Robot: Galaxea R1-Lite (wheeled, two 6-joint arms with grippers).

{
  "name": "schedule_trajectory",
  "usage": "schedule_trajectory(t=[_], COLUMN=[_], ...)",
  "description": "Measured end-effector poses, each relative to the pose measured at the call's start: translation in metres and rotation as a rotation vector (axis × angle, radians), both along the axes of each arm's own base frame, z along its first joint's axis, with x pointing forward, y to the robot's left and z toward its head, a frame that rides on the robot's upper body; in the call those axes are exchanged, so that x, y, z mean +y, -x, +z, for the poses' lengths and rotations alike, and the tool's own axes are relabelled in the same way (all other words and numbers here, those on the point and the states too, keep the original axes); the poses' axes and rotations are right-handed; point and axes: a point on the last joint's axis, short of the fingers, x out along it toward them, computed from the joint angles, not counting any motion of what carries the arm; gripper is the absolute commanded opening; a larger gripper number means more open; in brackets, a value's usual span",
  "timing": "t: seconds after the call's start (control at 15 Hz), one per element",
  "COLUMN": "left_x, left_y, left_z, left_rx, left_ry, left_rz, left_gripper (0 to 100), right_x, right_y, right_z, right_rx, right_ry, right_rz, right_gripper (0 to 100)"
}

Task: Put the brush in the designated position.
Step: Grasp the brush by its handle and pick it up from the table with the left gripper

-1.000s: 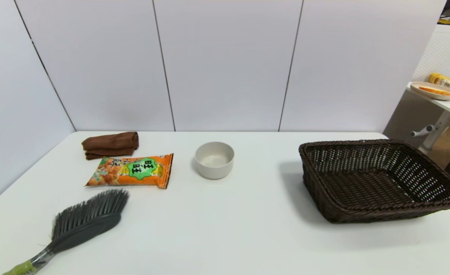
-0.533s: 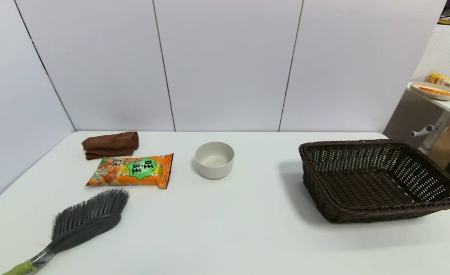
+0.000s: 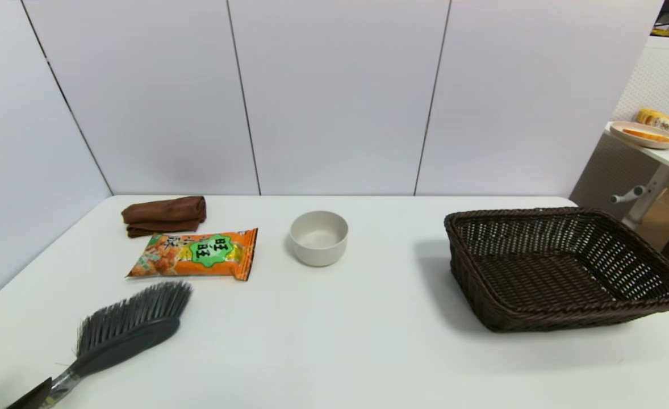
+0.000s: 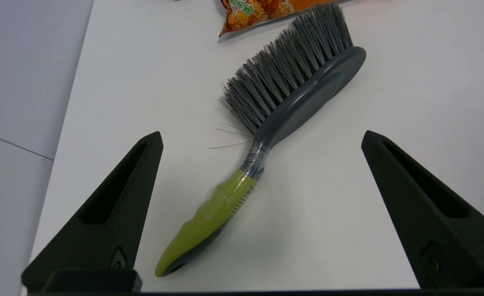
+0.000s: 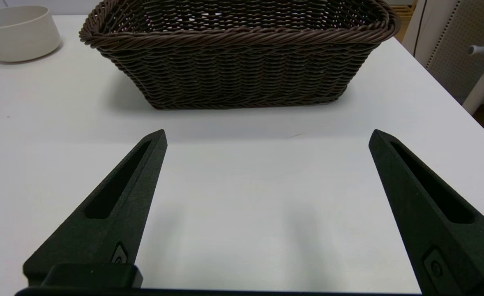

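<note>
The brush (image 3: 124, 335) lies flat at the table's front left, its grey bristles towards the snack bag and its dark oval head pointing right and away. In the left wrist view the brush (image 4: 295, 94) shows whole, olive-green handle (image 4: 209, 218) nearest the camera. My left gripper (image 4: 261, 133) hovers open above the handle end, one finger on each side and neither touching. One left fingertip (image 3: 30, 396) shows at the head view's bottom-left corner, hiding the handle. No mark shows the designated position; bare tabletop (image 3: 334, 341) spreads across the middle. My right gripper (image 5: 267, 131) is open and holds nothing.
An orange snack bag (image 3: 195, 254) lies just beyond the bristles, with a folded brown cloth (image 3: 164, 215) behind it. An off-white bowl (image 3: 318, 237) stands mid-table. A dark wicker basket (image 3: 561, 267) fills the right side, just ahead of the right gripper; the basket wall (image 5: 242, 78) is close there.
A left fingertip has come into the head view at the bottom-left corner and now covers the brush's green handle. The brush and the other things have not moved.
</note>
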Motion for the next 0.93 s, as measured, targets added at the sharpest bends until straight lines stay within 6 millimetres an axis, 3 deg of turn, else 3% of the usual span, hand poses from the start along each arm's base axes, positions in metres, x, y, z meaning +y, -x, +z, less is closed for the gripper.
schedule_trajectory(t=[0.2, 0.53, 0.93], left_x=[0.001, 0.009, 0.034], left_y=[-0.038, -0.098, -0.13], left_z=[0.017, 0.017, -0.002], left_rx=[0.182, 0.37, 0.463], left_ry=[-0.094, -0.143, -0.106], left_rz=[-0.068, -0.219, -0.326], left_gripper=[100, 100, 100], right_x=[0.0, 0.0, 0.0], right_y=[0.0, 0.0, 0.0], right_z=[0.0, 0.0, 0.0], right_rx=[0.0, 0.0, 0.0], right_ry=[0.0, 0.0, 0.0], right_rz=[0.0, 0.0, 0.0], right_gripper=[100, 100, 100])
